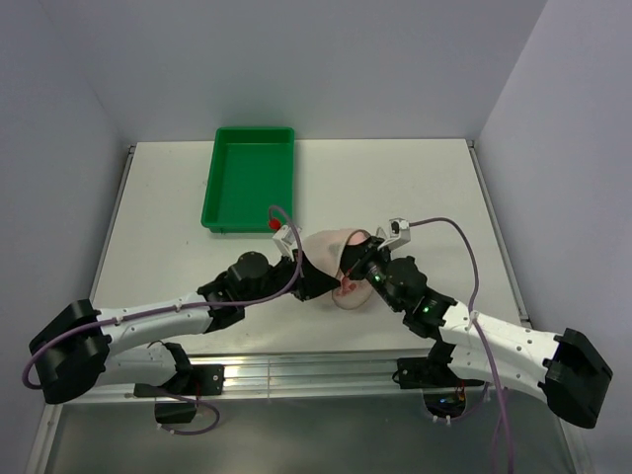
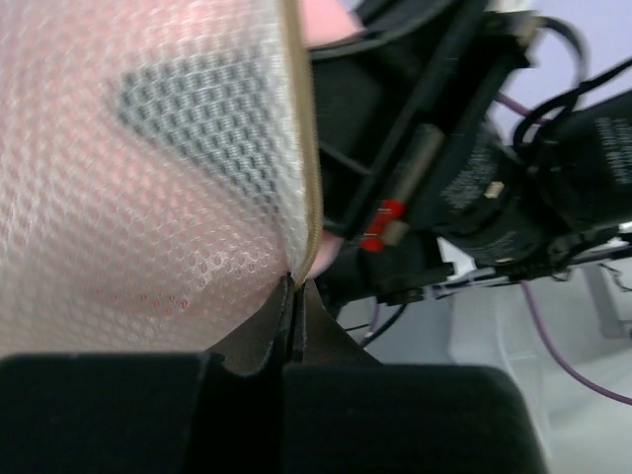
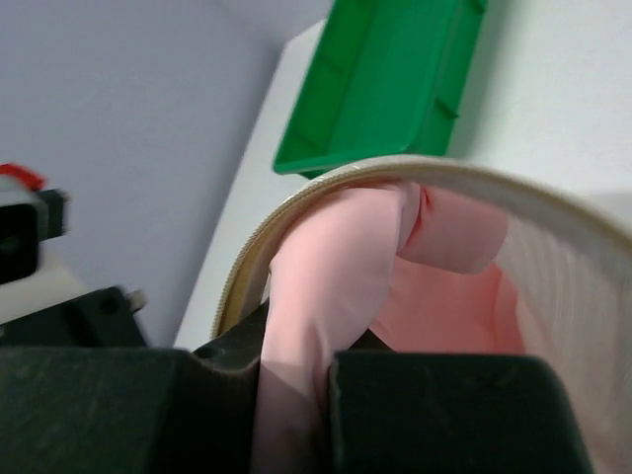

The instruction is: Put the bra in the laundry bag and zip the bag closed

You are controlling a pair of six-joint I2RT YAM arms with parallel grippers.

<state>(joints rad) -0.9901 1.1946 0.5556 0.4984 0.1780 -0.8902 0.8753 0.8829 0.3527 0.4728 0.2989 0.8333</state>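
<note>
— Bra, the pale pink soft fabric garment: where is it?
— Bunched inside the open mouth of the round white mesh laundry bag, with one fold coming out over the zipper rim.
— And the pincers?
— The right gripper is clamped on that pink fold. The left gripper is pinched tight on the bag's rim. The bag sits between them over the white table, near the green plastic tray.

Left fingers and right fingers crowded together at the near middle of the worktop, laundry bag between them, mouth plugged by the bra, green tray just beyond at left, open surface to the right, walls on three sides.
</note>
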